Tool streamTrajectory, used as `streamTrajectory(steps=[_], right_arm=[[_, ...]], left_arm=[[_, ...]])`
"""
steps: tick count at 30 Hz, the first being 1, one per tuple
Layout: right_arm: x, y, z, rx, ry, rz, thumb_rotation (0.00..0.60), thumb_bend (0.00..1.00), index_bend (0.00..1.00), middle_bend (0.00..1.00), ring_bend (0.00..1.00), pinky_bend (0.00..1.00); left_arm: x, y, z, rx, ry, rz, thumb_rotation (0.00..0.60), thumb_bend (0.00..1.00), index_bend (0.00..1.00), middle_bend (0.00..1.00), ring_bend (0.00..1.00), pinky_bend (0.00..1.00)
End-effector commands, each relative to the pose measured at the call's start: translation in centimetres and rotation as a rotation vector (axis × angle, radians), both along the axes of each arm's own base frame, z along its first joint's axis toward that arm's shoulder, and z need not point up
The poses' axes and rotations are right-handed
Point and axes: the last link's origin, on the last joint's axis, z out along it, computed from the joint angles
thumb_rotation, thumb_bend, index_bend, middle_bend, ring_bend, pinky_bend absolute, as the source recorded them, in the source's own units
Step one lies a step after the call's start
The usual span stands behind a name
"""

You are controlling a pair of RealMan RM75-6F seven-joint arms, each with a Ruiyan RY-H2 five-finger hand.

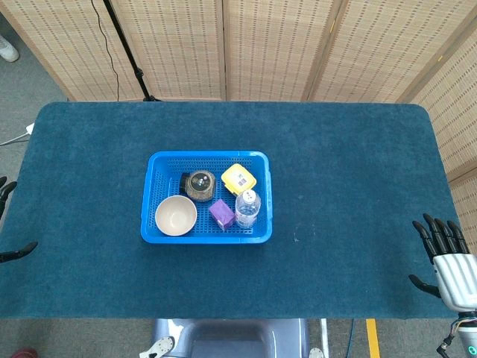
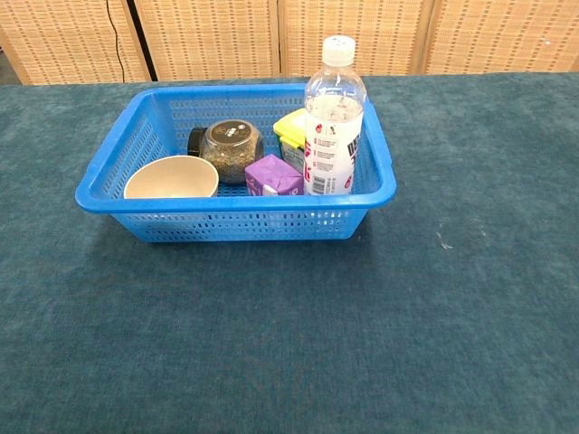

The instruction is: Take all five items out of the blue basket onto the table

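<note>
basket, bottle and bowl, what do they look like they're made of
Blue basket: looks like moulded plastic, glossy, with slotted perforated walls. Bottle: clear plastic by the look, see-through body, white screw cap, printed label. Bowl: smooth cream-coloured surface with a matte sheen; could be ceramic or plastic, the pictures do not settle it.
</note>
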Motion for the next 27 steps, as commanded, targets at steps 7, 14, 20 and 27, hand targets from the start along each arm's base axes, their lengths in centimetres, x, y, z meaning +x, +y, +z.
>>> streamTrajectory(steps=[7,14,20,27], right_arm=[[0.7,0.2,-0.4,0.009,-0.001,0.050,0.600,0.00,0.00,0.00,0.00,0.00],[3.3,-2.6,-1.1,0.202,-0.292,0.163,0.600,0.00,0.00,0.00,0.00,0.00],[6.9,-7.6,-2.5,0.355,-0.491,0.279,0.600,0.00,0.00,0.00,0.00,0.00],[9.3,-11.7,-5.1,0.462,-0.644,0.269,0.600,0.00,0.00,0.00,0.00,0.00]], left_arm=[[0.1,-0.5,0.6,0.007,-0.027,-0.010,0.600,0.00,0.00,0.00,0.00,0.00],[0.3,-0.7,0.7,0.020,-0.026,-0.022,0.600,0.00,0.00,0.00,0.00,0.00],[0.6,-0.8,0.0,0.011,-0.009,-0.037,0.600,0.00,0.00,0.00,0.00,0.00],[0.5,-0.8,0.0,0.026,-0.003,-0.032,0.600,0.00,0.00,0.00,0.00,0.00]])
